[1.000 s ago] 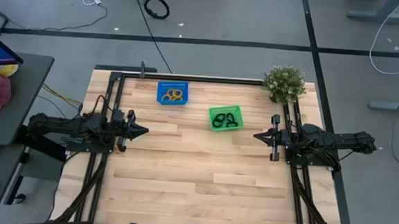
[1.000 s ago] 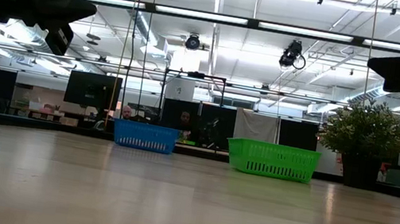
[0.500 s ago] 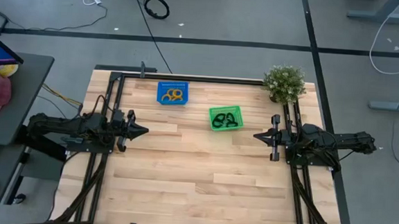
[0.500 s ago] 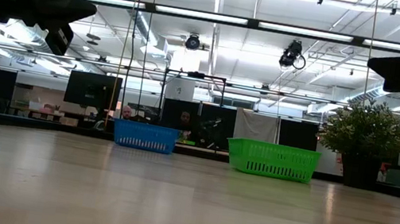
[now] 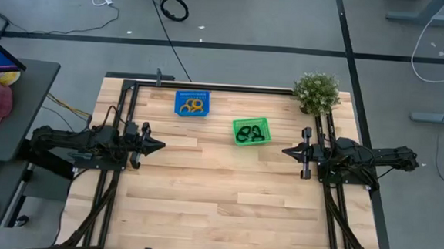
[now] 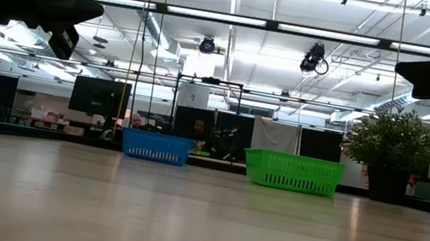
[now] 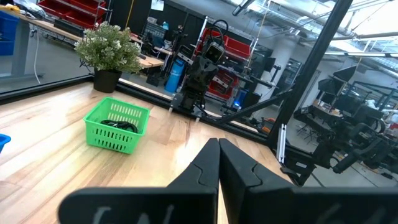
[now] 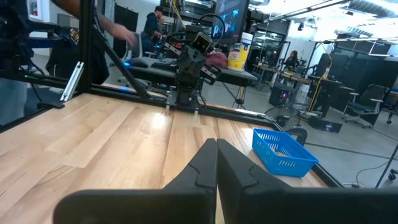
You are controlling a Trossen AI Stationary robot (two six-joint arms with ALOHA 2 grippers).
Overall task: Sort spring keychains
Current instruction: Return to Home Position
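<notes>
Orange spring keychains (image 5: 193,105) lie inside the blue basket (image 5: 192,94) near the table's far edge. Black spring keychains (image 5: 251,133) lie inside the green basket (image 5: 251,122), a little right of centre; they also show as dark coils in the green basket (image 7: 115,127) in the left wrist view. My left gripper (image 5: 161,145) hovers shut at the table's left side, pointing right. My right gripper (image 5: 284,151) hovers shut at the right side, pointing left. Both are above the table and far from the baskets. The low view shows the baskets' walls only.
A potted plant (image 5: 317,92) stands at the far right corner. Black rails (image 5: 232,87) run along the far edge and both sides. Bare wood (image 5: 218,194) fills the near half of the table. People show in the room beyond the table.
</notes>
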